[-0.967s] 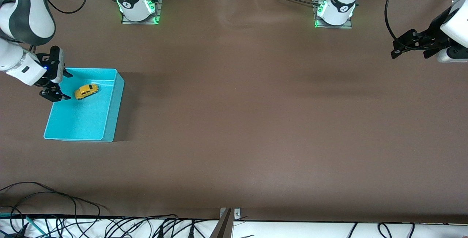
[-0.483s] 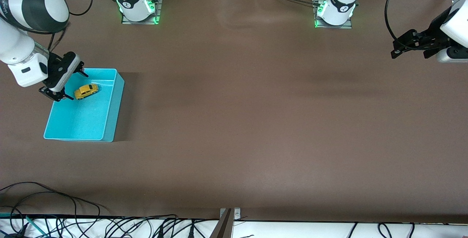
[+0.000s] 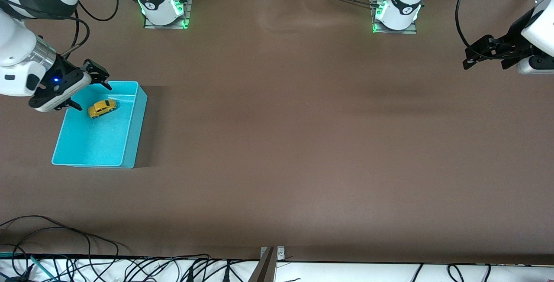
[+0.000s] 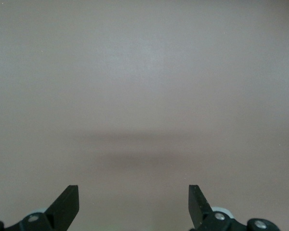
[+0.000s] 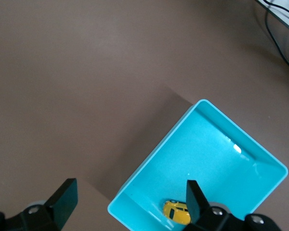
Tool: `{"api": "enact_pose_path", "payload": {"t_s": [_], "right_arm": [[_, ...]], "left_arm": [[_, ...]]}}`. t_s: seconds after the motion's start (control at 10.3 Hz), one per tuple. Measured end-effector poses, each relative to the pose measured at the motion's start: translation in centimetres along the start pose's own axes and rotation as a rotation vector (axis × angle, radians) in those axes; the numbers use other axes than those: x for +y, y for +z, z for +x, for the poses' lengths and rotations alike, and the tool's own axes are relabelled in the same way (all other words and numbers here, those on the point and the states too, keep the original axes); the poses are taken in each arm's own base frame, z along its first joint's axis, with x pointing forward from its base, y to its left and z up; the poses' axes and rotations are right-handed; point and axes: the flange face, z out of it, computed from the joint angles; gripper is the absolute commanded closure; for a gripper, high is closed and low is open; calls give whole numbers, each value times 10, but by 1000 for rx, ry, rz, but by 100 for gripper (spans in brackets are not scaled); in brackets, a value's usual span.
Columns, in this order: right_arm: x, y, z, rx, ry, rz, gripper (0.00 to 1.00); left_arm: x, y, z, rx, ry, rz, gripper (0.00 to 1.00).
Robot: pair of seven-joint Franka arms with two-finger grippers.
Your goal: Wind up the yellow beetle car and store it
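Sitting on its wheels in the turquoise bin [image 3: 97,143], toward the bin's edge farther from the front camera, the yellow beetle car [image 3: 102,108] shows a rounded yellow-orange body and dark windows. Since a second ago, the right gripper [image 3: 88,91] has swung up off the bin's corner, fingers spread and empty. The left gripper [image 3: 484,54] waits, jaws apart.

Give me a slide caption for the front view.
Yellow toy car lies in turquoise bin; right gripper open above its edge, left gripper waiting.
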Motion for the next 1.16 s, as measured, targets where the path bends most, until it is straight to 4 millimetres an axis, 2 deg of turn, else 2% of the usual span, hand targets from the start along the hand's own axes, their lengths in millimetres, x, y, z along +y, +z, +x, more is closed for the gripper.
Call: {"api": "enact_pose_path", "payload": {"t_s": [0.48, 0.87, 1.16], "right_arm": [[-18, -45, 13, -34, 360, -31, 0], [-8, -57, 4, -57, 432, -24, 0], [-5, -87, 1, -49, 468, -28, 0]], "left_arm": [[0, 0, 0, 0, 0, 0, 0], [0, 0, 0, 0, 0, 0, 0], [0, 0, 0, 0, 0, 0, 0]]}}
